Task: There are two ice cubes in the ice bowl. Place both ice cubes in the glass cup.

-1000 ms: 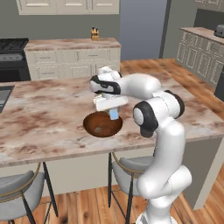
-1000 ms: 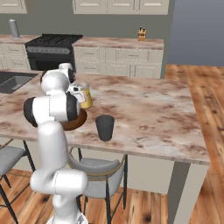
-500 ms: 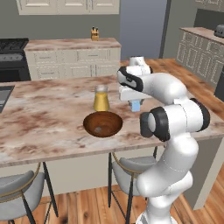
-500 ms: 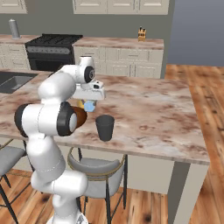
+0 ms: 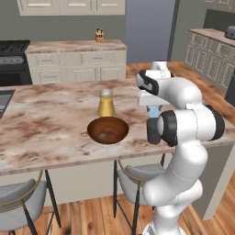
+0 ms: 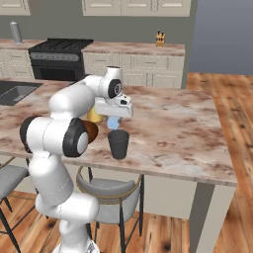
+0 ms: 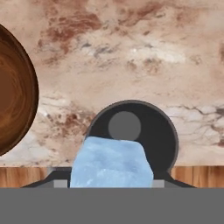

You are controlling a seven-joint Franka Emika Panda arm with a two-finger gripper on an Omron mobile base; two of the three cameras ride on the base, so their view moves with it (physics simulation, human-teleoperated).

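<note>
Marbled brown desk [image 5: 50,124] carries the dark wooden ice bowl [image 5: 108,130]; right of it, the end effector [image 6: 114,122] hangs clamped on a pale-blue ice cube [image 7: 111,162] directly above the dark grey glass cup [image 6: 118,144], ready for release.

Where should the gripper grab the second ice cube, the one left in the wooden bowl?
Probably straight down from above, jaws closing on two opposite flat faces. The greyish ice cube lies near the bottom of the ice bowl, whose curved walls likely block a side approach. First the gripper has to let go of the pale ice cube it holds over the glass cup.
</note>
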